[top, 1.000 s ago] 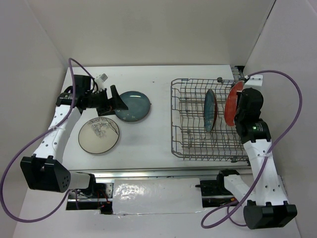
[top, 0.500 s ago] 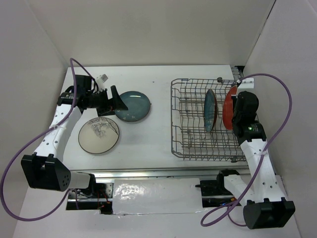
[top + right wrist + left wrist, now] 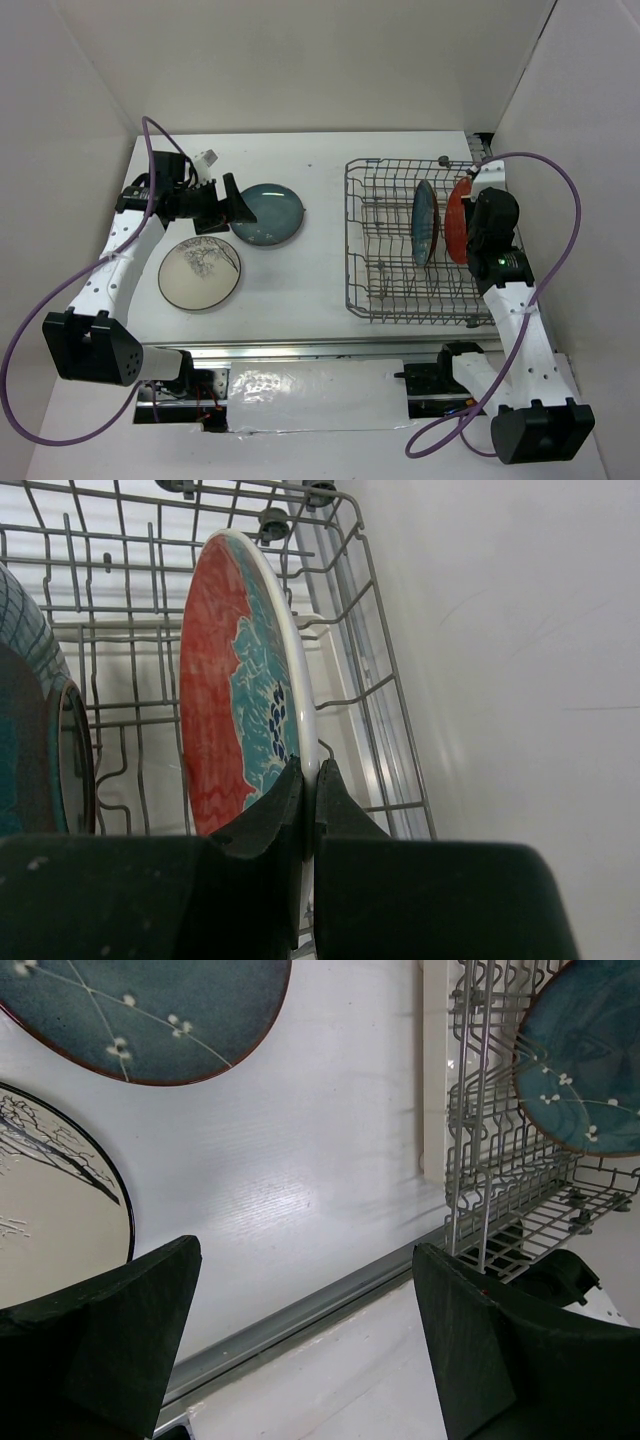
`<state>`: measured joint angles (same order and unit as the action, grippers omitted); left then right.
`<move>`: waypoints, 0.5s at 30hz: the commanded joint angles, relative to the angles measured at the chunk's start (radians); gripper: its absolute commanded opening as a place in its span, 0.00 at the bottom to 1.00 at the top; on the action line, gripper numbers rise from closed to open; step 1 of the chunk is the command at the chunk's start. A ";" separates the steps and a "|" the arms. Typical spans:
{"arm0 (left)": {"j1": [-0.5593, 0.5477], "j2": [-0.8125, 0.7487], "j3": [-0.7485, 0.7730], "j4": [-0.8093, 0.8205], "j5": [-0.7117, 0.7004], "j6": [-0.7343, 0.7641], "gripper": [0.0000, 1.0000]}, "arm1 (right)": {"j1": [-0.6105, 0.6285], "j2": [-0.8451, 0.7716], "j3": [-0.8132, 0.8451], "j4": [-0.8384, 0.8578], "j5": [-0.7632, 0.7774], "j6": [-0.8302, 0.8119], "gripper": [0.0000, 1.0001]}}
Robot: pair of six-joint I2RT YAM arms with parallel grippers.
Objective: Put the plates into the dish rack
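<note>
- The dish rack fills the right half of the top view, its near rim close to the front edge of the table
- The cream plate with the dark branch drawing lies flat at the lower left of the table, closest to the arm bases
- Just above it in the frame, the left gripper hovers over bare table; its jaws are spread wide with nothing between them
- Right of that gripper, the flat teal plate lies on the table, near the cream plate but apart from it
- Inside the rack, the standing teal plate is on edge among the tines, about mid-rack
- Just right of it, the red plate stands on edge near the rack's right wall
- The right gripper is clamped tight on the red plate's rim, one finger on each face
- Whether the red plate's lower edge rests on the wires cannot be told
</note>
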<state>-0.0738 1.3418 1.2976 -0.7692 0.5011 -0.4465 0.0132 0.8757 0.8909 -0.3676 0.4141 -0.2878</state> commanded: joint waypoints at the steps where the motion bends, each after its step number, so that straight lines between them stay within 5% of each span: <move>1: -0.003 -0.007 0.005 0.013 0.001 0.020 0.99 | 0.007 -0.040 0.025 0.173 0.003 -0.005 0.00; 15: -0.004 -0.004 0.022 0.005 -0.004 0.022 0.99 | 0.068 -0.012 0.037 0.105 0.055 0.045 0.18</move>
<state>-0.0738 1.3418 1.2980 -0.7696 0.4934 -0.4454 0.0650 0.8814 0.8909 -0.3767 0.4377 -0.2691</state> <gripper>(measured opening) 0.993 0.162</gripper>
